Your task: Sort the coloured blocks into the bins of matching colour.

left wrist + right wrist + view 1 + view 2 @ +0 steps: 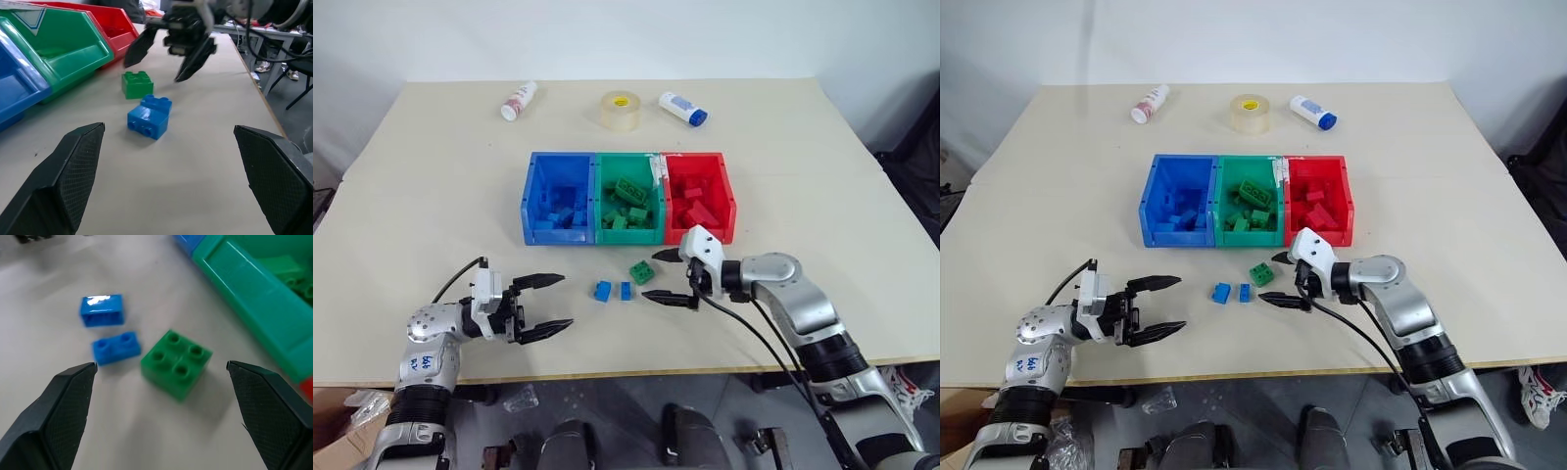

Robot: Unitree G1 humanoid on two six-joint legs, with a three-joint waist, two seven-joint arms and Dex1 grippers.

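Three loose blocks sit on bare table just in front of the green bin (628,201): a green block (642,272) and two blue blocks (603,290) (626,290) just to its left, all apart from the bin wall. Right gripper (672,277), jaws wide and empty, sits beside the green block. Left gripper (546,304), jaws spread, nothing held, hangs near the front table edge (607,374), with open tabletop between it and the blues.

Green block (642,272), two blue blocks (612,290) before part-filled bins (628,197).
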